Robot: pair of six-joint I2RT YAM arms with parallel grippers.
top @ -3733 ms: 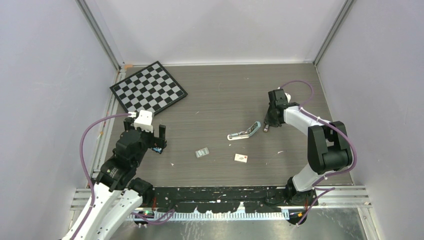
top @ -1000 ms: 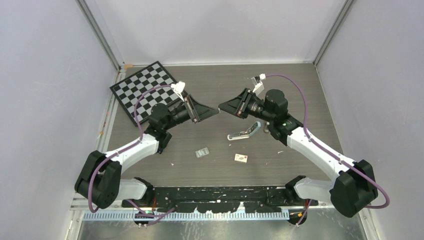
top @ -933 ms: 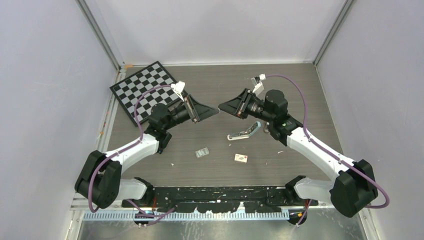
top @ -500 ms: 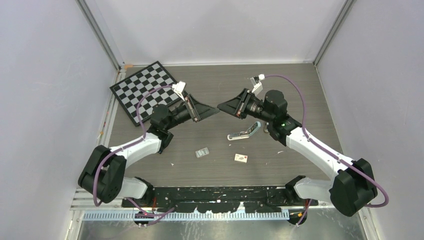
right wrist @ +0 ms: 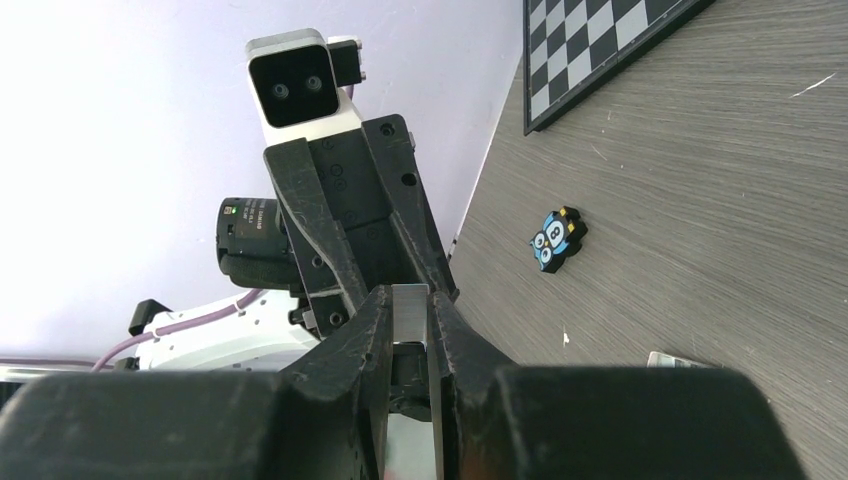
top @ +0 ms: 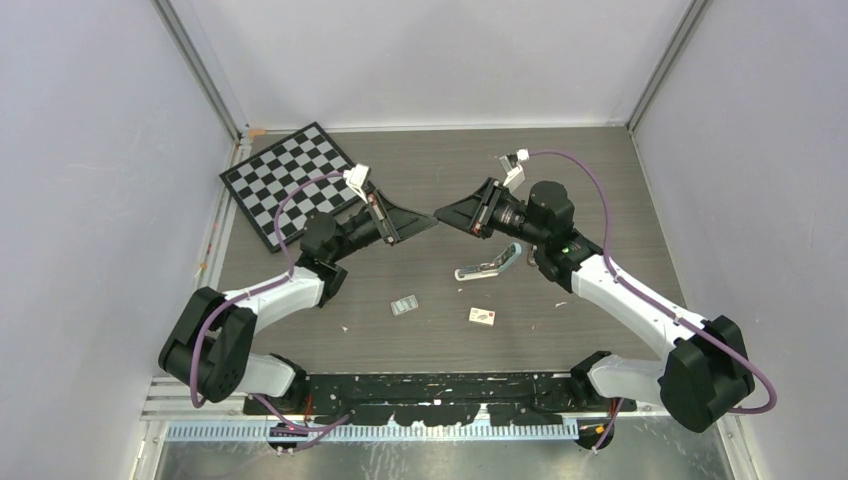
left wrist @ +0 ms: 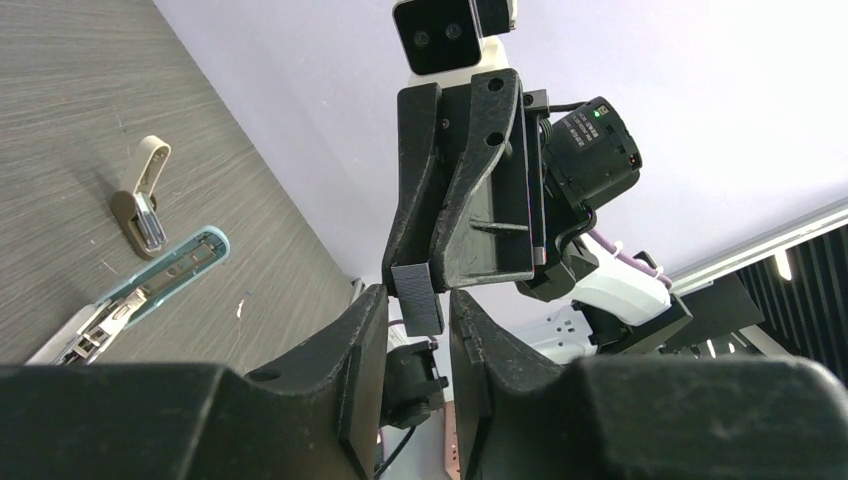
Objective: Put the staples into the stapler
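My two grippers meet tip to tip above the middle of the table. The right gripper (top: 446, 213) (right wrist: 410, 305) is shut on the staples (right wrist: 410, 300), a small silvery block standing out past its fingertips. In the left wrist view the staples (left wrist: 421, 300) show as a dark ribbed block between the fingers of my left gripper (top: 424, 223) (left wrist: 418, 310). Those jaws stand either side of it with thin gaps. The stapler (top: 490, 263) (left wrist: 150, 290) lies open on the table below the right gripper, teal top swung up from its white base.
A small white box with a red mark (top: 484, 316) and a flat grey piece (top: 404, 305) lie nearer the front. A tan hinged gadget sits open beside the stapler. A chessboard (top: 297, 185) lies at the back left; a blue-and-black gadget (right wrist: 558, 238) rests near it.
The right arm rose from the table and met the left in mid-air earlier. Over the last second the left jaws have narrowed around the staples; the right gripper keeps its hold.
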